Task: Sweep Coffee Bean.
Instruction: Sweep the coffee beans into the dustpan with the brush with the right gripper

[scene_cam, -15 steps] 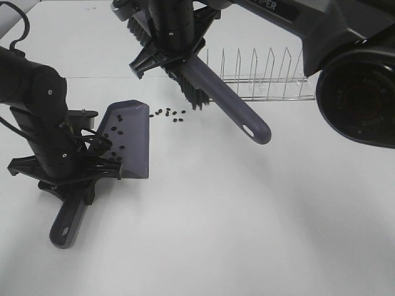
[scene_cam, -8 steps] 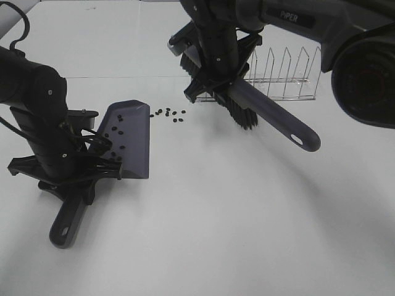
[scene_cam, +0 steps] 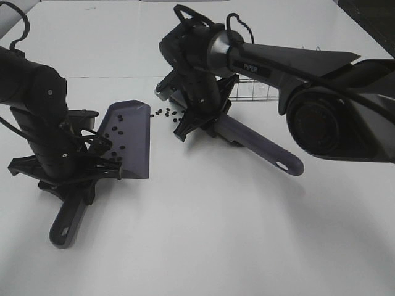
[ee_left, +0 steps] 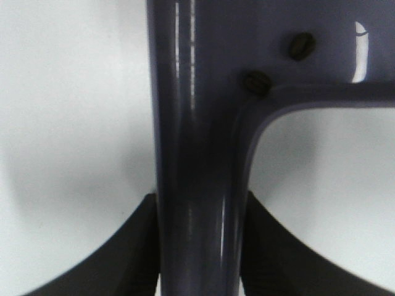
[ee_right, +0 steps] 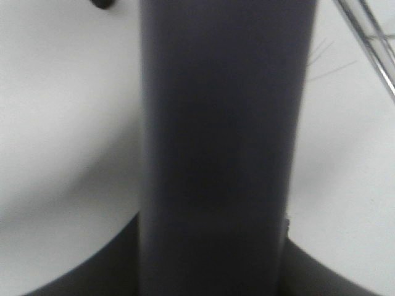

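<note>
The left tool (scene_cam: 66, 171) is closed tight on the dustpan (scene_cam: 134, 148) handle, the right tool (scene_cam: 199, 120) on the brush (scene_cam: 262, 150). Some coffee beans (scene_cam: 115, 131) sit in the pan — a few lie on the tabletop (scene_cam: 216, 240) by its edge. Sweeping looks half done; next, push those in.

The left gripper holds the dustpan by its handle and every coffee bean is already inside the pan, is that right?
Not every one. The exterior high view shows the left gripper holding the dustpan by its handle, with some coffee beans inside, but a small cluster lies on the table beside its lip.
</note>
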### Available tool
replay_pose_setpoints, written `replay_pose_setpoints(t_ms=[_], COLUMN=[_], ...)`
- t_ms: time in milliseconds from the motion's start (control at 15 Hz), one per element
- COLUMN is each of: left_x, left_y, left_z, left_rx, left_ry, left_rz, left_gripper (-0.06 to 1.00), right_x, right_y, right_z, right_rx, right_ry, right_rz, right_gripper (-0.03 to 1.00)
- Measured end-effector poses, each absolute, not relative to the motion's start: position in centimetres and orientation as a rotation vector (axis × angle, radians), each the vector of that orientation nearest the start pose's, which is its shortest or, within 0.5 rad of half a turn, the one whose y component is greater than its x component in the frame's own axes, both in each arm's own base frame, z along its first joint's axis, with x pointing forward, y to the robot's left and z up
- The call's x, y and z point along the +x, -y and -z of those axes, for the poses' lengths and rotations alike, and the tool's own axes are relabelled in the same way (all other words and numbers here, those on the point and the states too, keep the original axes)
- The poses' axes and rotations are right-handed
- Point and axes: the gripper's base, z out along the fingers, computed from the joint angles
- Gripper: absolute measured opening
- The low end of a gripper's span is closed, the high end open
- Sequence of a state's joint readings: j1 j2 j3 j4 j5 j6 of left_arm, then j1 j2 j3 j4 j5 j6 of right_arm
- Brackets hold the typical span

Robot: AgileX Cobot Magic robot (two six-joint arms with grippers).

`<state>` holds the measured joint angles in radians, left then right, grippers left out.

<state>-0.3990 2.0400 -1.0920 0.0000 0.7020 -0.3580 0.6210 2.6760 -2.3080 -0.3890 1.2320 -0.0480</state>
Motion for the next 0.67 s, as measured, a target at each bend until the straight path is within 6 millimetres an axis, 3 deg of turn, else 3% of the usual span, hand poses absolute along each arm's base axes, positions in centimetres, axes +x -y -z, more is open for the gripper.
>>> replay_pose_setpoints(t_ms=[200,267,667], left_x=[31.6,31.6,31.6], left_y=[13.3,13.3,13.3], left_z=[-9.1,-9.1,-9.1], left_rx=[0.069,0.069,0.069], left_ry=[-3.131,-3.131,-3.131], left_rz=[0.006,0.006,0.006], left_gripper=[0.35,0.35,0.35], right_x=[42.5,41.5,41.9], right_y=[-31.3,-33.4,-34.8], right_z=[-8.4,-8.8,-12.3], right_rx=[-1.221,-1.247,-1.175], right_ry=[-2.651,-2.61,-2.527], right_rz=[0.446,0.4,0.339], right_gripper=[0.28,0.28,0.28])
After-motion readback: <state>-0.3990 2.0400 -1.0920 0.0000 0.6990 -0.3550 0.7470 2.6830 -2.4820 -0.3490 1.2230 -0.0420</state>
